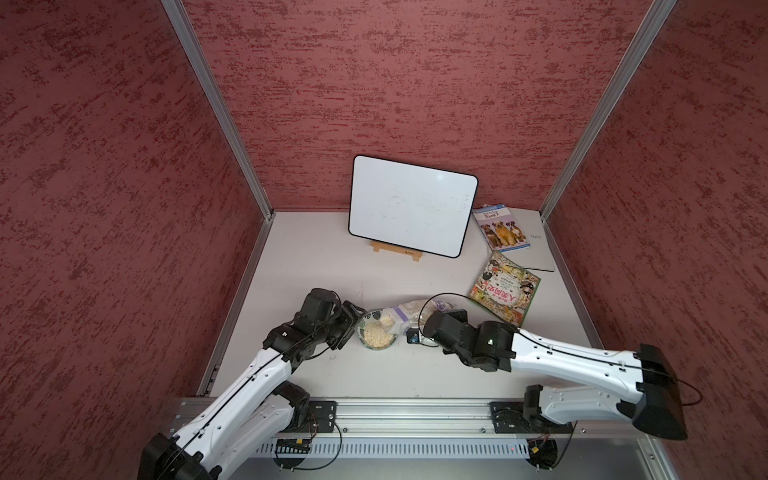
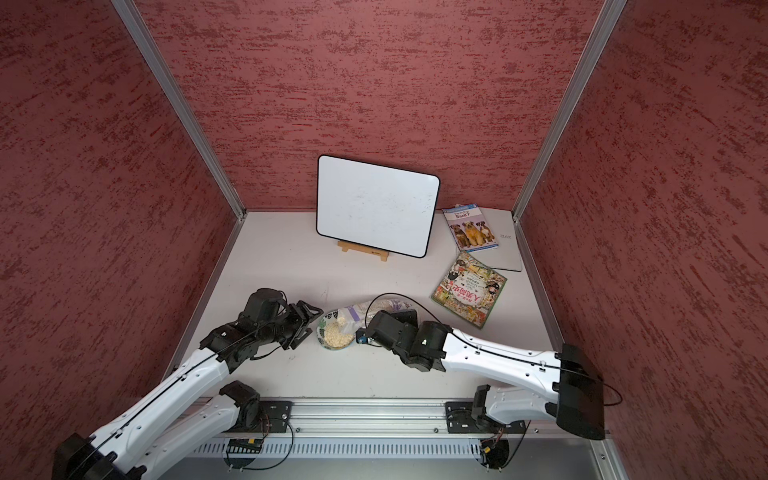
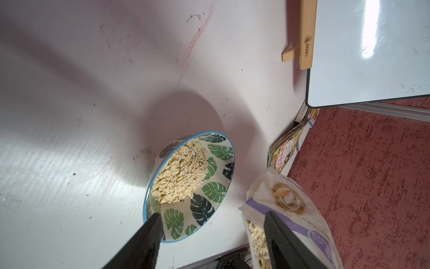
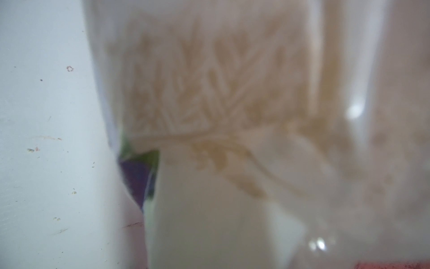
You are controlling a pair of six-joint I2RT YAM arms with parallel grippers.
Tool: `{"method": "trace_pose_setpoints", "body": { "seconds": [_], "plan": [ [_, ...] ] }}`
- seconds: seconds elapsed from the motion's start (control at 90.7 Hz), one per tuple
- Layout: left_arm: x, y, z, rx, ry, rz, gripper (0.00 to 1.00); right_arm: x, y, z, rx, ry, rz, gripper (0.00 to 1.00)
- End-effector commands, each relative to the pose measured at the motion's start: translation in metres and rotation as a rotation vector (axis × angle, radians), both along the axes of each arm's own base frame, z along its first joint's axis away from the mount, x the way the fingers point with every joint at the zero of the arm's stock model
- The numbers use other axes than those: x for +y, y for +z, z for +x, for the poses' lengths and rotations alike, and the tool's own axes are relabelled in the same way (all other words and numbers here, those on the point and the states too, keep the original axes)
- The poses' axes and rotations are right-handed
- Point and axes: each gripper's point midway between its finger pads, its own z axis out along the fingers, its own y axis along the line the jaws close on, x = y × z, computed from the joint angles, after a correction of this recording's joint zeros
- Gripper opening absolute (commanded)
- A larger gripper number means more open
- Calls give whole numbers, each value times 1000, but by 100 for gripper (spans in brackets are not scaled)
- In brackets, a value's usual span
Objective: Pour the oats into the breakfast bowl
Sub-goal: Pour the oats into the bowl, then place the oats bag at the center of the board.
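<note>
A heap of oats point(image 3: 180, 173) lies in the leaf-patterned breakfast bowl point(image 1: 362, 334), which stands mid-table, nearer the front edge. The oats bag point(image 1: 409, 311) is tilted just right of it, its open mouth at the bowl's rim with flakes inside. The left pincer point(image 3: 213, 216) sits at the bowl's left side, jaws apart, gripping nothing. The right pincer is closed on the bag, gripping it. A whiteboard point(image 1: 411, 205) stands at the back edge, and a picture book point(image 1: 505, 289) lies toward the right edge.
</note>
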Motion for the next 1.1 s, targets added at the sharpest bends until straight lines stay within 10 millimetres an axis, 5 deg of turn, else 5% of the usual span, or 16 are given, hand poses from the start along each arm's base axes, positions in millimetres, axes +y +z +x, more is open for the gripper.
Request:
{"method": "trace_pose_setpoints", "body": {
  "seconds": [0.0,0.573,0.849,1.091],
  "plan": [
    [-1,19,2,-33,-2,-12,72,18,43,14,-85,-107,307,0],
    [-2,43,6,-76,6,-24,72,17,42,6,-29,-247,806,0],
    [-4,49,10,-84,11,-39,73,0,70,16,-66,-419,1265,0],
    [-8,51,13,-86,9,-55,73,-3,69,39,-119,-567,1519,0]
  ]
}}
